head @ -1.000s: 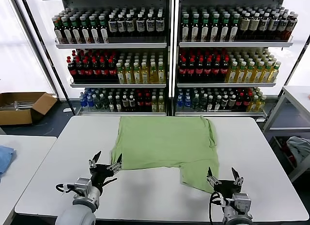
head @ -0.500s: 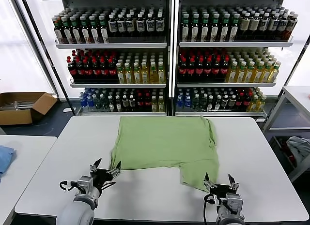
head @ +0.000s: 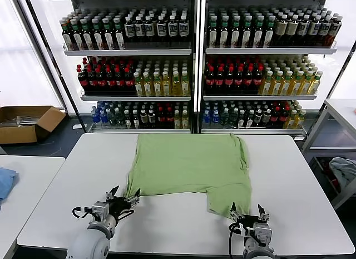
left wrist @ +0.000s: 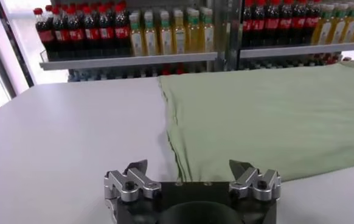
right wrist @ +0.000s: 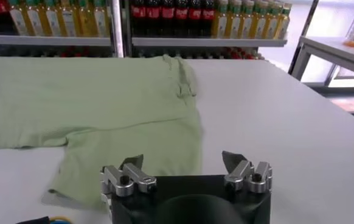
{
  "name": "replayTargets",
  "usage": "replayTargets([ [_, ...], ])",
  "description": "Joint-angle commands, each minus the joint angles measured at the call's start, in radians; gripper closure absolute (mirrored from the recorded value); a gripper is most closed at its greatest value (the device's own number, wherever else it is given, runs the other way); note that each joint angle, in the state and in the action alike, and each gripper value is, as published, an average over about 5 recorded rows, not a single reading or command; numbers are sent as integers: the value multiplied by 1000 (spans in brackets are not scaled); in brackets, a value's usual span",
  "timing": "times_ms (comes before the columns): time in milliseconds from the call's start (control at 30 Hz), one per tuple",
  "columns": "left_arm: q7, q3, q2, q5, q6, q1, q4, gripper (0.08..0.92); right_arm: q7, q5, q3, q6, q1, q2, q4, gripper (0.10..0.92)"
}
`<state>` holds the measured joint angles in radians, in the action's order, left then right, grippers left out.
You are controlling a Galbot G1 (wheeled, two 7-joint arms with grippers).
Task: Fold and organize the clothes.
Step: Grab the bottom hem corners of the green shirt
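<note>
Left pincer (head: 124, 197) wide open, empty, at green polo shirt (head: 189, 164) hem, right pincer (head: 246, 213) likewise, white table (head: 67, 181)

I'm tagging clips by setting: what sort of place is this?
Probably a lab or test room dressed like a shop: shelves of bottled drinks stand behind a white table with a light green shirt, and a cardboard box sits on the floor.

We can't read the bottle (head: 167, 28) labels, too small; the green shirt (head: 189, 164) lies with collar, buttons and print hidden from us.
</note>
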<state>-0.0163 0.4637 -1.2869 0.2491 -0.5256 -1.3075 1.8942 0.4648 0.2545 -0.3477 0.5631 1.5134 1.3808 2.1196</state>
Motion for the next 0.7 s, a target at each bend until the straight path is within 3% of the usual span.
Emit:
replayTargets([
  [33,-6,-2,4,10,4,3,-15,177,2,-2,3,0,-2,7,-16,203],
  [400,-1,-8,8,12,0,-35,13,177,-1,12,2,-12,23,16,-28,222],
  [567,0,-15,3,0,1,-47,13,207,3,37,-11,-27,47,20,-34,353],
  [700,2,-21,-2,-10,1,-52,10,309,9,61,-19,-40,64,22,-39,466],
])
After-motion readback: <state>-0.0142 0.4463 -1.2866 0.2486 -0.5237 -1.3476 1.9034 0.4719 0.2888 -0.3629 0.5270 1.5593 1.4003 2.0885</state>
